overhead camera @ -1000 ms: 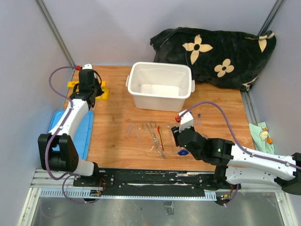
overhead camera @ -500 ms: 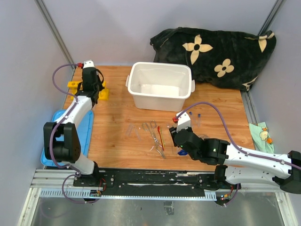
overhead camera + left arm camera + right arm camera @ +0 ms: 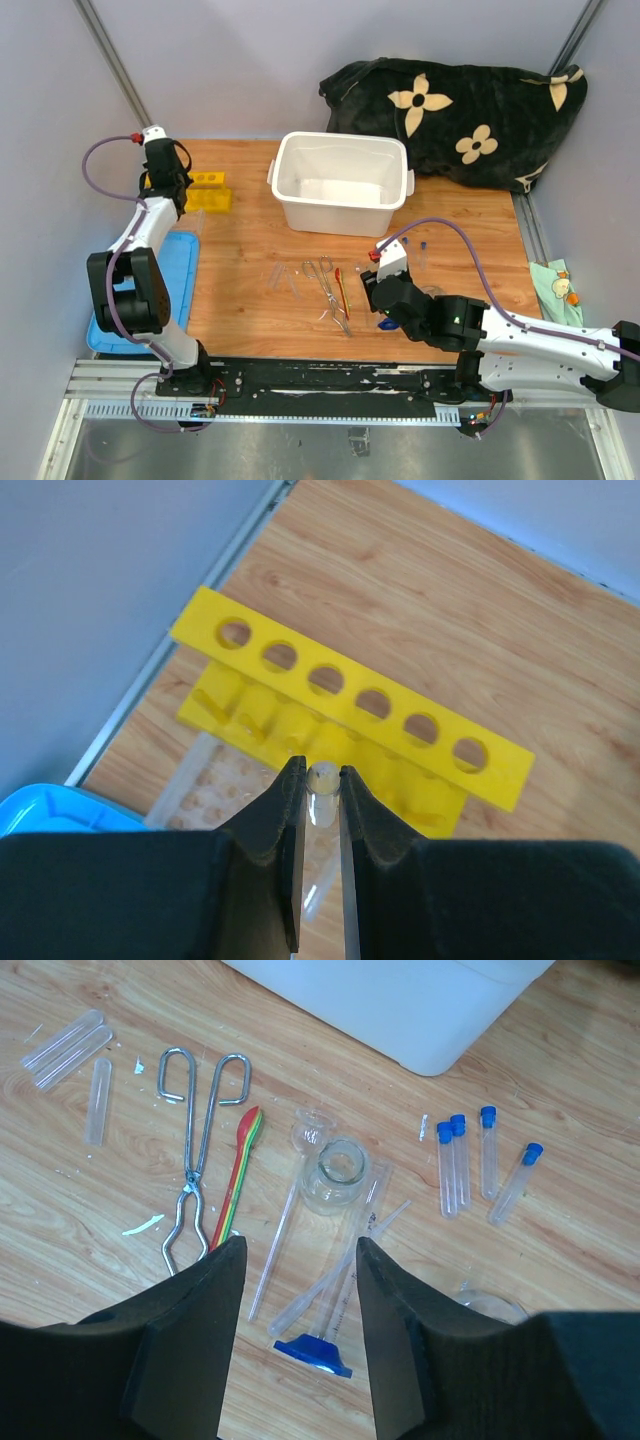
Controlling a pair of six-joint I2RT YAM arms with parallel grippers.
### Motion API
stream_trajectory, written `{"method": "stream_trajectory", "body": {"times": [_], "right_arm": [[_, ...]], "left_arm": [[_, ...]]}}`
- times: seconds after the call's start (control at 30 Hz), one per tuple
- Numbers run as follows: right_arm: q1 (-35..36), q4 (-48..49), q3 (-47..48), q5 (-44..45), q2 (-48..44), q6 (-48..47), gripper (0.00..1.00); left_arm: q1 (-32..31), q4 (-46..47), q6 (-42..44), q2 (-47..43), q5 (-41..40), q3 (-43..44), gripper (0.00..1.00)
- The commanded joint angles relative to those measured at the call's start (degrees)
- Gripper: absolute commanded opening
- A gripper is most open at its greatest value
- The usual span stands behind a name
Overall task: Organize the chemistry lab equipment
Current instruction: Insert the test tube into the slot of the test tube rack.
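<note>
left fingers (image 3: 268, 832) pinch a clear tube (image 3: 321, 783) over the yellow rack (image 3: 350, 695); the next move likely needs hole alignment. right fingers (image 3: 190, 1325) wide, empty.

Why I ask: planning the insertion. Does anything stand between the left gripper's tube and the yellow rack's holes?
Nothing visible does. The left gripper grips the clear tube beside the yellow rack, whose six holes look empty.

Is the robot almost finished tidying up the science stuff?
Barely started. Nothing looks put away: the yellow rack has empty holes. In hand: the left gripper pinches a clear tube near it. Left: blue-capped tubes, metal tweezers, red-orange tool and flask lie loose near the open right gripper.
</note>
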Motion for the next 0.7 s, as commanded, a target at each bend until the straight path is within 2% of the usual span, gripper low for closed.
{"method": "stream_trajectory", "body": {"times": [0.0, 0.67], "right_arm": [[1.0, 0.8, -0.5, 3.2, -0.3, 0.1, 0.51], [-0.1, 1.3, 0.2, 3.1, 2.8, -0.4, 0.55]], "left_arm": [[2.8, 1.6, -1.5, 0.3, 2.1, 1.2, 0.0], [5.3, 1.9, -0.9, 6.7, 1.9, 6.6, 0.0]]}}
